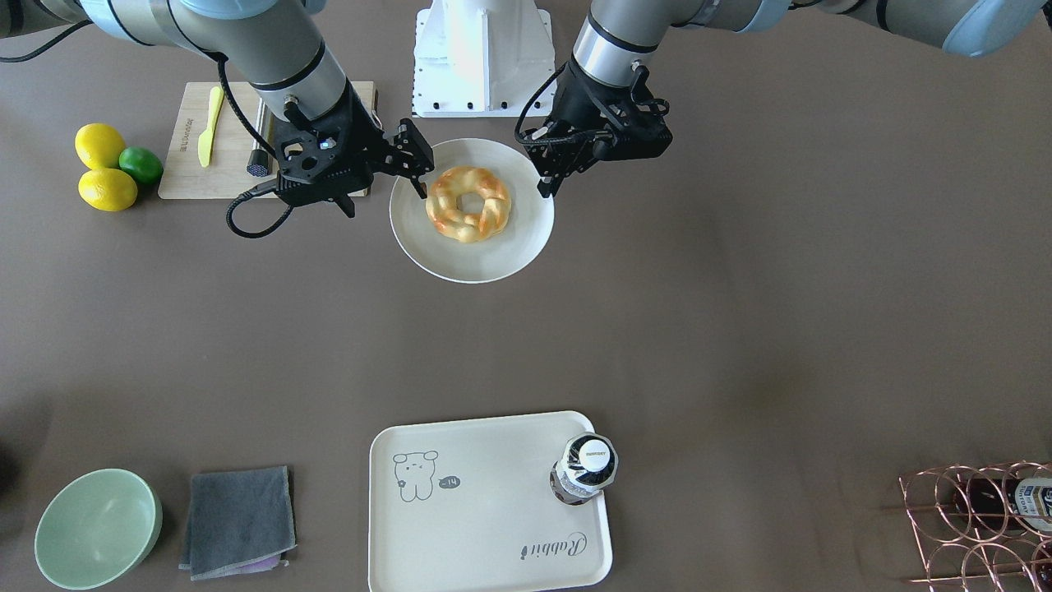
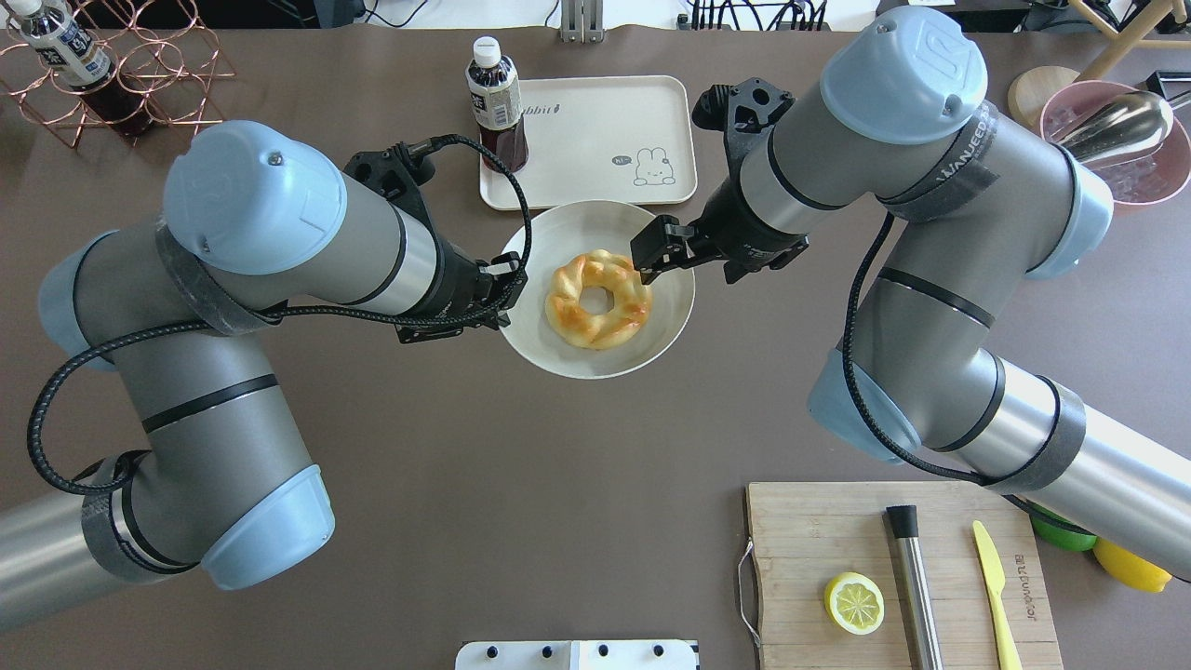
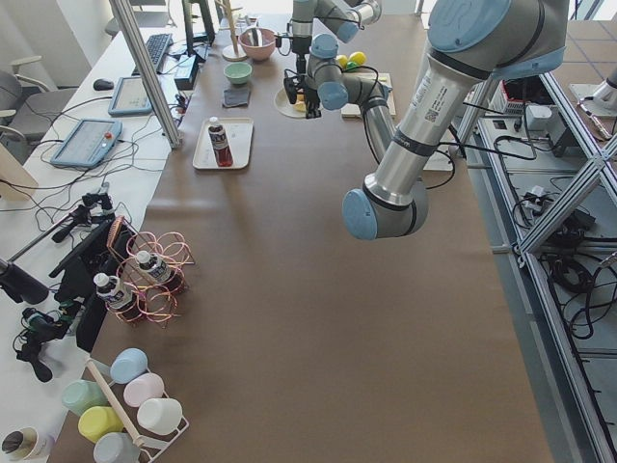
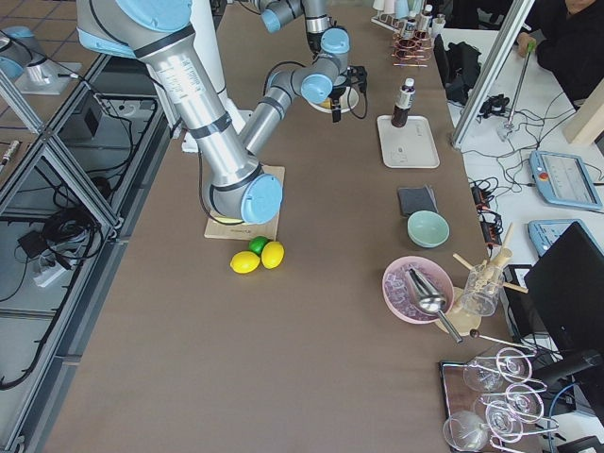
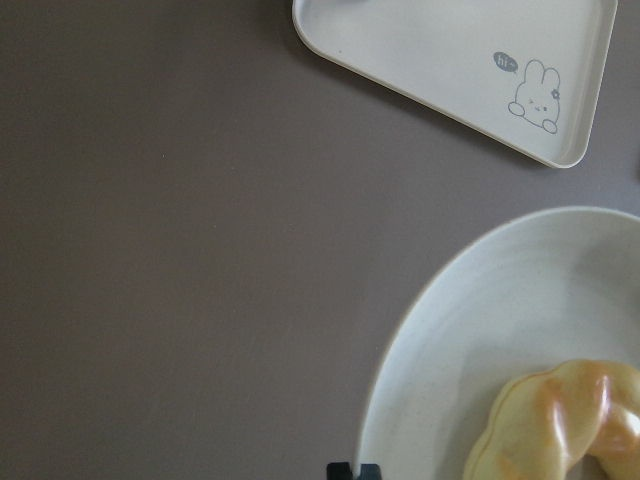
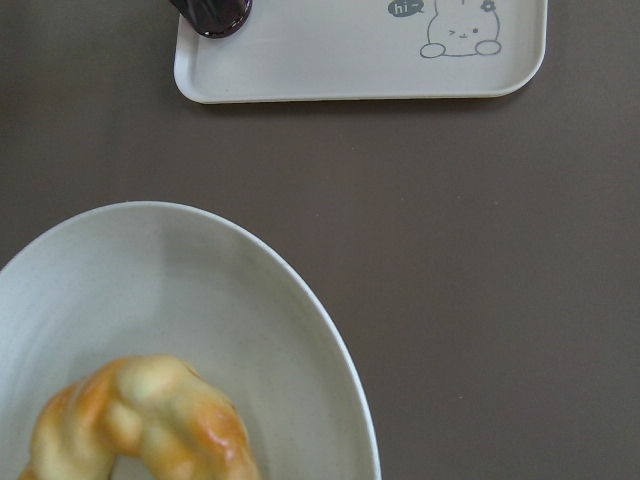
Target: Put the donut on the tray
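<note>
While the donut (image 1: pixel 445 207) sits on the plate (image 1: pixel 460 265), the grasp is pending.
Right end effector (image 1: pixel 419 168) spread: straddle one ring side; left end effector (image 1: pixel 546 185) pressed together.

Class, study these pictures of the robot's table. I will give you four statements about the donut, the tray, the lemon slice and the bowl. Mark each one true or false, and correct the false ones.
1. The donut lies on the round plate. True.
2. The tray has nothing on it. False: a bottle stands on it, near one corner.
3. The lemon slice lies on the cutting board. True.
4. The green bowl sits on the plate. False: it sits on the table, beside the grey cloth.
</note>
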You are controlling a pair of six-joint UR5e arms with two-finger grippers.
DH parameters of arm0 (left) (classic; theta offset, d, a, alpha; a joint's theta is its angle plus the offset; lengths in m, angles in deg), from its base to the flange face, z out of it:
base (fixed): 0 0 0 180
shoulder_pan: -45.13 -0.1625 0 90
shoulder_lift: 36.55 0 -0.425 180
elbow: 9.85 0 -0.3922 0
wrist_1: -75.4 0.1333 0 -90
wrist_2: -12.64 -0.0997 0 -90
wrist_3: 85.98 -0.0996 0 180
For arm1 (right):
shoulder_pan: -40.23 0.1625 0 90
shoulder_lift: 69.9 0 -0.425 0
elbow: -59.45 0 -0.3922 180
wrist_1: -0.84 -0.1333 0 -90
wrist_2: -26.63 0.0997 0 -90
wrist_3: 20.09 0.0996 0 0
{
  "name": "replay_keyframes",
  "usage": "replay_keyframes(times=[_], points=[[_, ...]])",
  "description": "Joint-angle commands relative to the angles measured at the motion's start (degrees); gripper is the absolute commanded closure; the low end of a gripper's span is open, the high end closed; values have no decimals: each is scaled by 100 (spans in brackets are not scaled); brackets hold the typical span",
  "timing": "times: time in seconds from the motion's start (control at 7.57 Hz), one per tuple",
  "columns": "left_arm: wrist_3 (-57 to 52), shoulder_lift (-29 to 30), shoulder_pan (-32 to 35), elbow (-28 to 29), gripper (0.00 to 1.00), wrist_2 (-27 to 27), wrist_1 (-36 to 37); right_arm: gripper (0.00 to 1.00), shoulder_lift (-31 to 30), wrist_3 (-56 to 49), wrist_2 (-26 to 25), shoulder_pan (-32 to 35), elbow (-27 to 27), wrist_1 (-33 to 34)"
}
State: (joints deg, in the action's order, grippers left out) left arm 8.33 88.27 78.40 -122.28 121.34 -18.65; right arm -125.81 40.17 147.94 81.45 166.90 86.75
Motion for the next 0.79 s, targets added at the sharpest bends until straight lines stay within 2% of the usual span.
replay_keyframes(times=[0.0, 0.13, 0.26, 0.53, 0.66], points=[[-17, -97, -5, 2, 100, -15, 0, 0, 1, 4, 32, 26, 4, -40], [-17, -98, -5, -7, 100, -6, 0, 1, 1, 12, 50, 44, 4, -40], [-17, -115, 4, -16, 100, -6, 0, 13, 1, 256, 50, 52, -5, -40], [-8, -98, 13, -94, 100, -6, 9, 61, 1, 408, 50, 53, -31, -40], [0, -89, 13, -95, 100, -6, 9, 77, 1, 408, 50, 44, -31, -40]])
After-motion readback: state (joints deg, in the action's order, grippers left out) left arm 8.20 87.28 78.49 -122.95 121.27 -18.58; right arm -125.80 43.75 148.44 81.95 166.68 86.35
